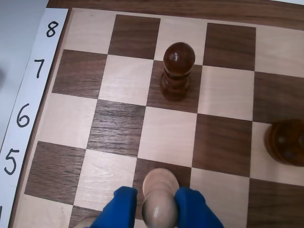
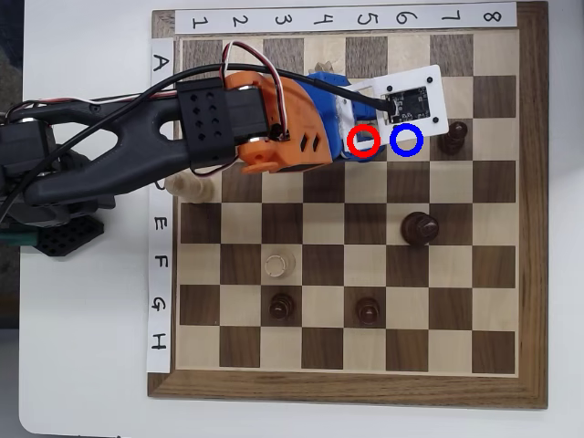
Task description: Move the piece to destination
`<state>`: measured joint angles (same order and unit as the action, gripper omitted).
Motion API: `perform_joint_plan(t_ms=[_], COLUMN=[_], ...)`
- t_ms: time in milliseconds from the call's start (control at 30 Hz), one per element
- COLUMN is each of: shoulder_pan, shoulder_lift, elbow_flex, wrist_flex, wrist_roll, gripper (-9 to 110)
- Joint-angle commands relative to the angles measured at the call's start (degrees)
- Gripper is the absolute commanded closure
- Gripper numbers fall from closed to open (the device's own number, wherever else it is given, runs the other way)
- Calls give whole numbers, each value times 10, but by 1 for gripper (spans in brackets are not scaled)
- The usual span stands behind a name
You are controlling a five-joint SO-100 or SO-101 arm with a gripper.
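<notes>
In the wrist view my gripper (image 1: 159,205) is shut on the piece (image 1: 160,186), a small pale pawn held between the two blue fingers (image 1: 121,206) at the bottom edge. It is over a dark square. The overhead view puts that square inside a red ring (image 2: 364,141), where the piece is hidden under the gripper. The destination (image 2: 405,140), a light square with a blue ring, is the adjacent square to the right. In the wrist view that is the bare light square (image 1: 166,130) just ahead of the pawn.
A dark pawn (image 1: 178,71) (image 2: 455,137) stands one square beyond the destination. Another dark piece (image 1: 286,141) (image 2: 420,228) sits to the right in the wrist view. A pale piece (image 2: 276,265), two dark pawns (image 2: 281,306) (image 2: 368,310) and a pale piece (image 2: 192,187) under the arm stand elsewhere.
</notes>
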<state>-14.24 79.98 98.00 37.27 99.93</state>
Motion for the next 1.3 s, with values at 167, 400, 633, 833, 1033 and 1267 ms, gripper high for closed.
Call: perform_joint_plan(t_ms=[167, 400, 633, 833, 1033, 1267], shoulder_pan=[10, 8, 9, 15, 24, 33], shoulder_lift=[-3, -11, -11, -3, 16, 17], elbow_flex=[-89, -86, -92, -91, -108, -172], wrist_flex=[4, -4, 14, 21, 14, 38], wrist_roll=[211, 210, 218, 215, 222, 223], gripper=[91, 91, 100, 101, 101, 101])
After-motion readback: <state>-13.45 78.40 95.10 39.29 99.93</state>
